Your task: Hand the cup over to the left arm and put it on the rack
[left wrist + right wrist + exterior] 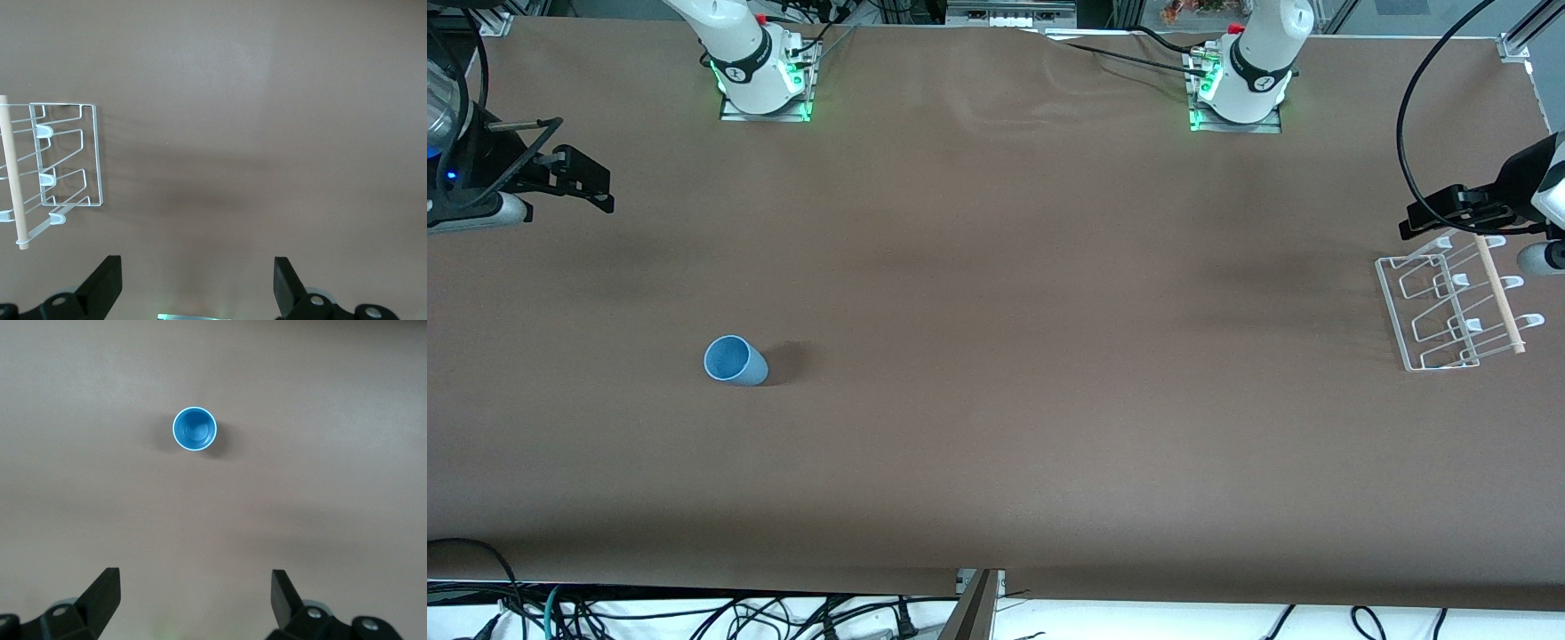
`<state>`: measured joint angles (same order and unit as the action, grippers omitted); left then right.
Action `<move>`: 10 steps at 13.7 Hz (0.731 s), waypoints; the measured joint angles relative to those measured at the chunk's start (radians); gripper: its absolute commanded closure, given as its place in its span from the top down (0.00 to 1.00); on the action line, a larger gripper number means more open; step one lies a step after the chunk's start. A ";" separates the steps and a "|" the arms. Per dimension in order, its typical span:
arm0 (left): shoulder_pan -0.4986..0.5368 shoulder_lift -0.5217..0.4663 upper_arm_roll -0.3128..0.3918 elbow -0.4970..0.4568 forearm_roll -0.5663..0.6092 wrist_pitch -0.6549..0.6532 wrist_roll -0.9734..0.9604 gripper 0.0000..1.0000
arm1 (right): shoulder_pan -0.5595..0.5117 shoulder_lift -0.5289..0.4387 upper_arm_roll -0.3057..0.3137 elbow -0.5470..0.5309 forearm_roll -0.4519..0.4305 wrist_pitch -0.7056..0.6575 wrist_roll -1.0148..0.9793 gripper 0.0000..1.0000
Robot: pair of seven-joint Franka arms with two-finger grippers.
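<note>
Brown table (996, 267): unmarked blue cup (735, 360) upright toward right arm's end; wire rack (1449, 302) at left arm's end. Left gripper (198, 287) and right gripper (195, 600) hover open, empty.

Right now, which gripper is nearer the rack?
The left gripper, open, hangs high to the side of the rack; the right gripper, also open, hangs at the table's right-arm end, away from the cup.

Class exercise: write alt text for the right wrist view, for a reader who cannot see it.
A light-blue cup stands upright, mouth up and empty, alone on the brown table, seen from straight above. The right gripper hangs above the table with its black fingers wide apart, holding nothing.
</note>
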<state>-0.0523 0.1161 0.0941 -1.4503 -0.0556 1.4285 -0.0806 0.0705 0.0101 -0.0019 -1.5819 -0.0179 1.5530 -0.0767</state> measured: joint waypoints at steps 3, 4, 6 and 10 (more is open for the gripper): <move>0.000 0.000 0.000 0.000 0.000 0.000 0.000 1.00 | -0.002 0.010 -0.005 0.000 -0.001 0.003 0.001 1.00; 0.000 0.000 0.000 0.000 0.000 0.000 0.000 1.00 | -0.003 0.016 -0.007 0.000 -0.004 0.012 0.001 1.00; 0.000 0.000 0.000 0.000 0.000 0.000 0.000 1.00 | -0.005 0.032 -0.011 0.000 -0.007 0.028 0.001 1.00; 0.000 0.000 0.000 0.000 0.000 0.000 0.000 1.00 | -0.017 0.057 -0.014 0.000 -0.008 0.031 0.001 1.00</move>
<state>-0.0522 0.1159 0.0944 -1.4506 -0.0556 1.4283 -0.0806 0.0539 0.0672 -0.0155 -1.5823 -0.0264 1.5841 -0.0759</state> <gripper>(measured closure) 0.000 0.000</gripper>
